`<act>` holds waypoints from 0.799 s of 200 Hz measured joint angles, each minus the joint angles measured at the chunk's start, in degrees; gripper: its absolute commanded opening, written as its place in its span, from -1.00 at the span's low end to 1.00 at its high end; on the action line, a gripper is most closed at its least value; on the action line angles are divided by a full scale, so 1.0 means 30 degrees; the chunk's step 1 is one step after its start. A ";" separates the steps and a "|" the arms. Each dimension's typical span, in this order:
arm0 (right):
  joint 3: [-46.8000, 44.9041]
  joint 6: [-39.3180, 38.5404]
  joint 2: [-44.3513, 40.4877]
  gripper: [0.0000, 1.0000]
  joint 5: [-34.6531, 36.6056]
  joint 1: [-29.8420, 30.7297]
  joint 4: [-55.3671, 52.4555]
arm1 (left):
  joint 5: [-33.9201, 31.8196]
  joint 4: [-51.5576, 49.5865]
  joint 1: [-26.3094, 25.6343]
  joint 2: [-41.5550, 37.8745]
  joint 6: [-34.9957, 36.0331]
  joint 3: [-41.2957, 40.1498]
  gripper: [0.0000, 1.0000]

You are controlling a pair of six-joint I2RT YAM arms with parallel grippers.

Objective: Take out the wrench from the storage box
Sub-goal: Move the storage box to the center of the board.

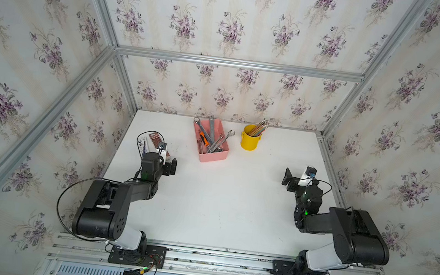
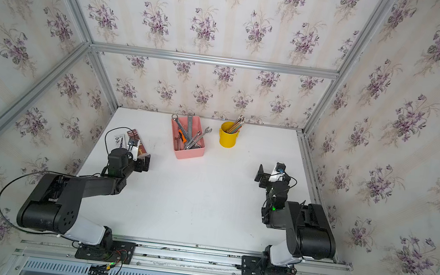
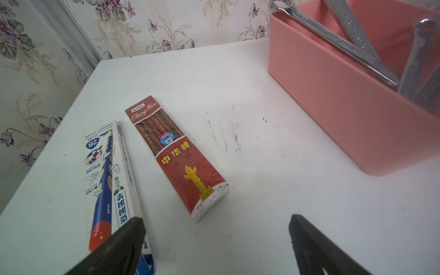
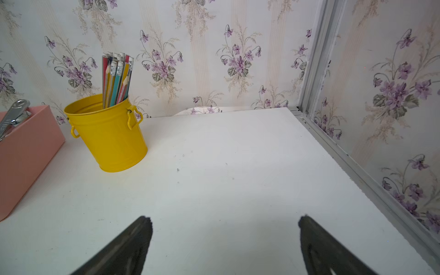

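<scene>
left gripper (image 3: 216,222) and right gripper (image 4: 225,220) are both hanging wide open, gripping nothing; wrenches (image 1: 223,139) are lying in the salmon-pink storage box (image 1: 213,157) well ahead of them, between the two.

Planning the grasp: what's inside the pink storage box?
Several silver wrenches piled crosswise in the storage box, some ends over the rim, plus an orange-handled tool. Anything beneath the pile is covered.

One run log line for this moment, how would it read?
left gripper: open, empty; right gripper: open, empty; wrenches: in storage box
</scene>
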 measured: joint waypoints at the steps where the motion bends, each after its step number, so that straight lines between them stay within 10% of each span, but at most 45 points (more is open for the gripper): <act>1: 0.0000 0.0000 -0.0007 1.00 -0.0022 0.0000 0.0000 | 0.0000 0.0000 0.0000 0.0000 0.0000 0.0000 0.98; 160: 0.0750 -0.0270 -0.2856 1.00 -0.0903 -0.0109 -0.2739 | 0.0641 -0.3439 0.0262 -0.2907 -0.0007 0.1894 0.98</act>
